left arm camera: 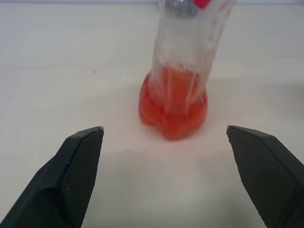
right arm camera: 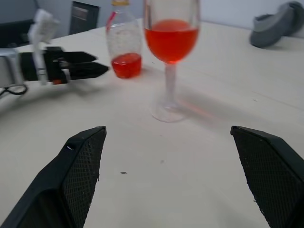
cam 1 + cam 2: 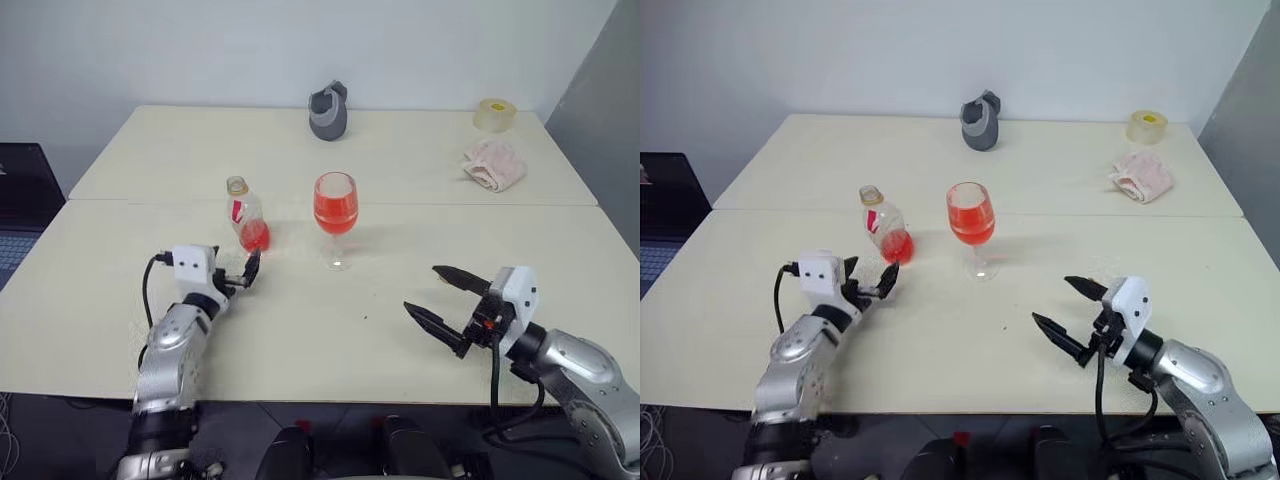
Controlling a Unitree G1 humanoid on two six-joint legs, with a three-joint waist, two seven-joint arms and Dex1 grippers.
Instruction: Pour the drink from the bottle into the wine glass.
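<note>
Pour looks done: bottle (image 3: 247,216) stands beside filled wine glass (image 3: 335,212) mid-desk (image 3: 300,330), left claw (image 3: 247,274) and right claw (image 3: 440,297) both spread, holding nothing

Bare table (image 3: 300,340) between grippers; bottle (image 3: 247,218) and wine glass (image 3: 335,212) block centre.

Both arms have smooth silver-grey metallic shells with rounded segments and black joints. Each wrist carries a boxy white housing; the one behind the left gripper (image 3: 242,275) shows two small dark dots on its face. A black cable loops out beside each forearm. The right gripper (image 3: 441,297) has long, tapered black fingers (image 2: 78,173) with a finely cross-hatched inner surface.
</note>
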